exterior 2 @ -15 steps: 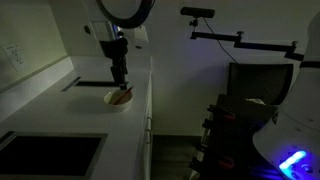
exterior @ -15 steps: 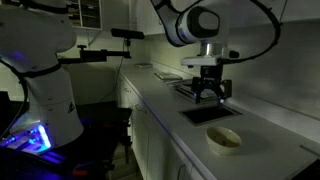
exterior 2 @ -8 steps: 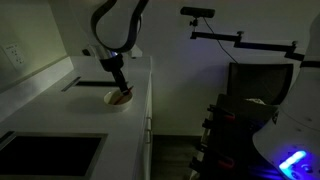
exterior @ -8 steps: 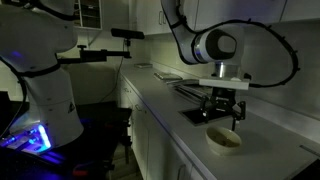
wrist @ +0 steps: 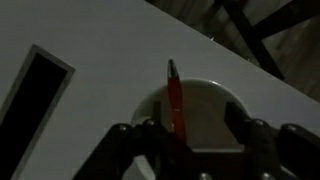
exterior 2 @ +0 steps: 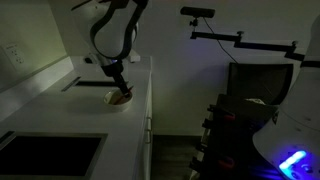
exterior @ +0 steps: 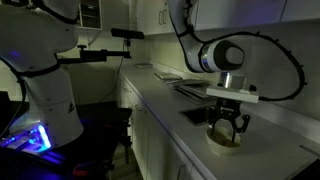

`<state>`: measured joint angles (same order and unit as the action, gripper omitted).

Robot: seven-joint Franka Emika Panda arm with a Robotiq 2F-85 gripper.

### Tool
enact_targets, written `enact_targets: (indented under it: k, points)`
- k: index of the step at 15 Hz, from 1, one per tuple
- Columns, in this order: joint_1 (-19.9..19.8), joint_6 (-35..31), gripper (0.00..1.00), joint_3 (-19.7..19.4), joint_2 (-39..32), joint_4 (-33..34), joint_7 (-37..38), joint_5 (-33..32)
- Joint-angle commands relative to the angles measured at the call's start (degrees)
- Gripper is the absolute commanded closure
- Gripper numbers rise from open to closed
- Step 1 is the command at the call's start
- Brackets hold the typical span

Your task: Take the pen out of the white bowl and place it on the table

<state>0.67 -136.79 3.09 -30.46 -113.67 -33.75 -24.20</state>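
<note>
The arm [exterior: 228, 55] is seen arched over from the far side and bent sharply at the elbow, with the wrist directed straight down. The gripper [exterior: 228, 128] is held low, its fingers [wrist: 148, 135] spread apart.

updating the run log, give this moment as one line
stage: pre-grasp | end effector: open over white bowl | red pen: in bowl, between fingers

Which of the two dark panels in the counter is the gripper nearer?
The far, narrow dark panel, right beside the white bowl under the gripper. The large dark panel in the foreground lies well away.
</note>
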Motion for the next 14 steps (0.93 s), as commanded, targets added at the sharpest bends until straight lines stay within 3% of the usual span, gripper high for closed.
enact_targets:
  k: [1, 2, 5, 7, 11, 14]
  points:
    - [-0.1, 3.0, 0.3, 0.3, -1.7, 2.5, -1.0, -0.8]
    - [0.0, 3.3, 0.31, 0.3, -2.1, 2.8, -1.0, -0.9]
    - [0.1, 3.7, 0.45, 0.1, -3.0, 3.6, -0.7, -1.2]
    - [0.3, 3.6, 0.69, 0.0, -3.4, 4.0, -0.4, -1.6]
    - [0.4, 3.6, 0.99, -0.2, -3.9, 4.6, -0.2, -2.0]
    - [0.4, 2.8, 0.96, -0.3, -3.2, 4.1, 0.2, -2.7]
